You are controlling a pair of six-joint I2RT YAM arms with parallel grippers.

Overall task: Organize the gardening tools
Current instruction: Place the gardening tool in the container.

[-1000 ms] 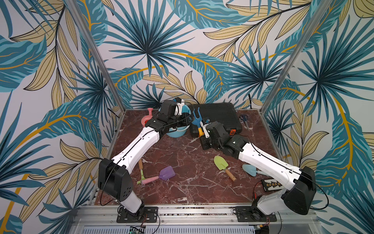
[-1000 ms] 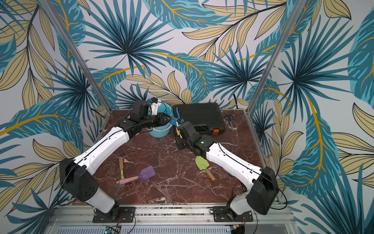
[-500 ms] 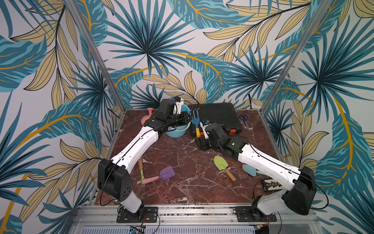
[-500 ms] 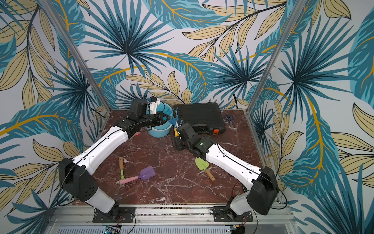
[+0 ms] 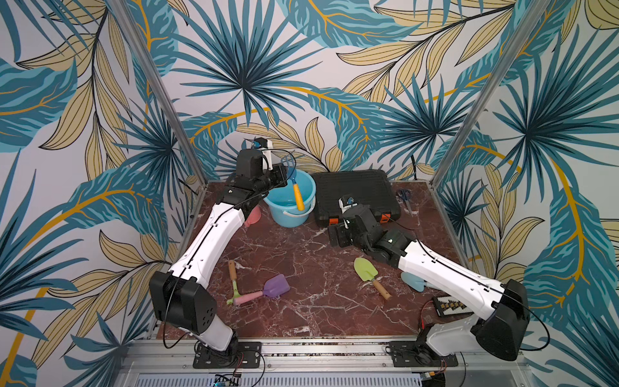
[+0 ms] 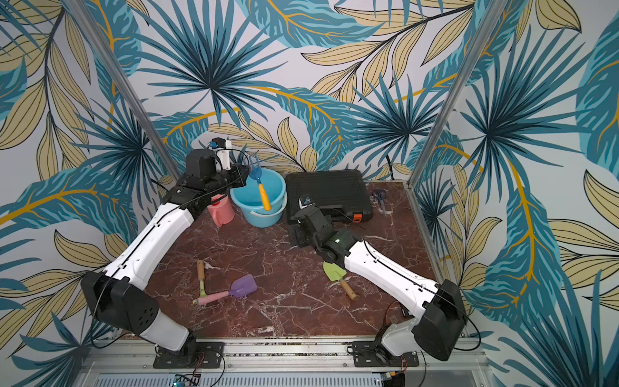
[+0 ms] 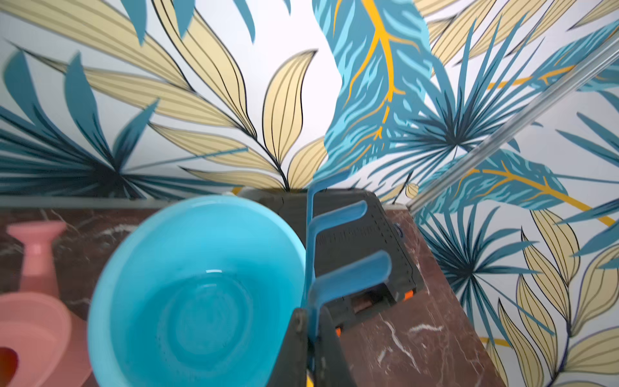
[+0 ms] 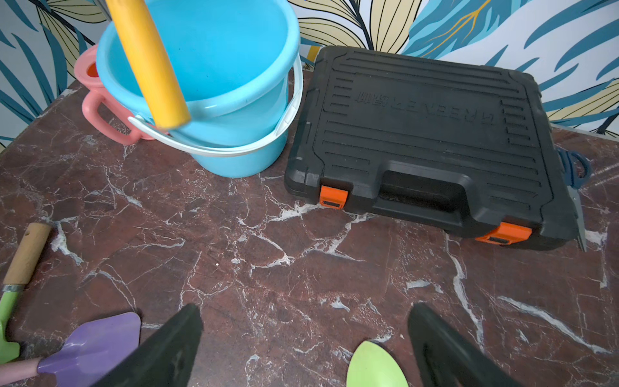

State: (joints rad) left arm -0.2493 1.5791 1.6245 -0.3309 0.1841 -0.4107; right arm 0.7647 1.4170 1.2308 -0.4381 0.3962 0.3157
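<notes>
The left gripper (image 7: 313,323) is clamped tight on the rake (image 7: 351,273), pinching the thin neck just under the prongs. The yellow handle hangs below the fingers (image 7: 294,351), over the near rim of the bucket (image 5: 289,217). The rake looks like light, stiff, smooth plastic (with so narrow a pinch, the handle may swing). The right gripper (image 8: 304,313) is spread wide and holds nothing. The green trowel (image 8: 375,365) lies on the table near its fingers, and its wooden handle seems the surest place to grasp.

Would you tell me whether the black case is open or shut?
Shut. The black case lies flat, lid down, with both orange latches sitting flush on its front edge.
</notes>
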